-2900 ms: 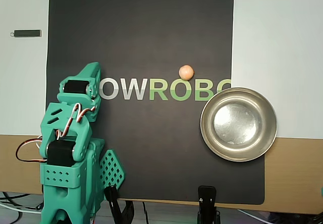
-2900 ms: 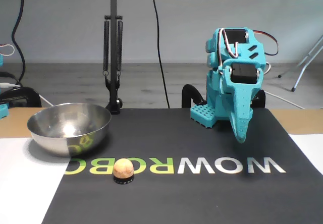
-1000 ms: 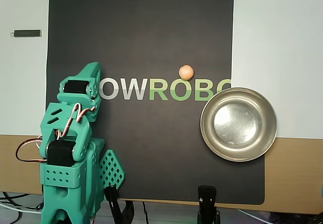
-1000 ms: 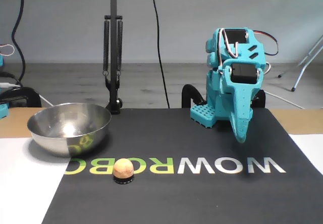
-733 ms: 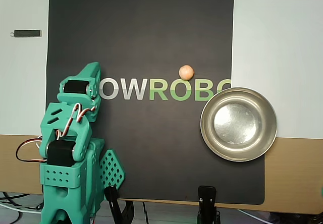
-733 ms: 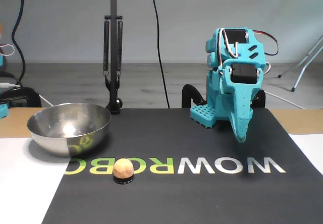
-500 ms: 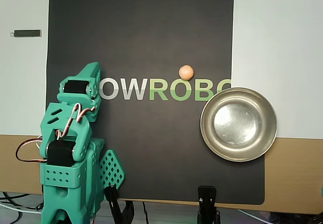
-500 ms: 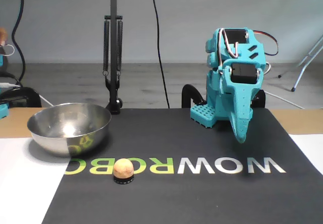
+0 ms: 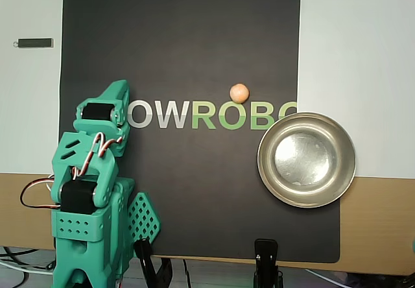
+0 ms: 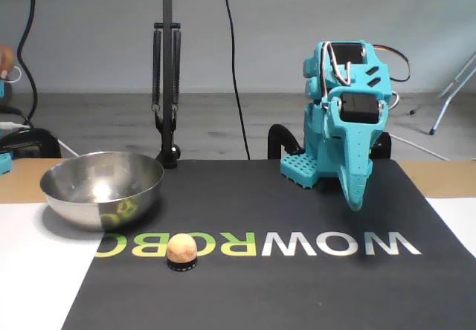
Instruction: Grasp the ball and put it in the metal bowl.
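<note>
Gripper (image 10: 355, 200) folded, jaws seemingly closed, far from ball (image 10: 181, 249); a clumsy approach could roll it away from metal bowl (image 10: 58, 189).

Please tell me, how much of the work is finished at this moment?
Nothing looks done yet. The ball lies on the black mat by the logo letters, apart from the bowl, which is empty. The arm is folded at its base, with the claw pointing down, closed and holding nothing. Reaching, grasping, carrying and dropping the ball into the bowl all remain.
</note>
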You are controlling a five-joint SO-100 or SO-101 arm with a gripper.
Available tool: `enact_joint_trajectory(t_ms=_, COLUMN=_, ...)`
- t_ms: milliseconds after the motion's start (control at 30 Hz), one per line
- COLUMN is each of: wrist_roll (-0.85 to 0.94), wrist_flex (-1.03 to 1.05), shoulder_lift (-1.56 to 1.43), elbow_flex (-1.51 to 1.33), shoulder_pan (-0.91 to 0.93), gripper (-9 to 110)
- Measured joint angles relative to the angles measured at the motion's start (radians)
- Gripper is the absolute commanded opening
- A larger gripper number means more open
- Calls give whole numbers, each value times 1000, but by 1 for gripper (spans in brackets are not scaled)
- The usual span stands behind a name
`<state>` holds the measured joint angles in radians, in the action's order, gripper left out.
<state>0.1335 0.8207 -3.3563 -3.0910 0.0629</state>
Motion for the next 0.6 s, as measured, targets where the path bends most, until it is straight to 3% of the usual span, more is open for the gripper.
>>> enact_joint_trajectory(t_ms=433, wrist_roll=0, wrist_flex=15, shoulder_lift=6, elbow_flex=5, shoulder_pan=2, gripper=0)
enact_joint_trajectory(t_ms=600, wrist_roll=0, wrist_flex=15, shoulder_lift=140, elbow_flex=104, shoulder_pan=2, gripper=0)
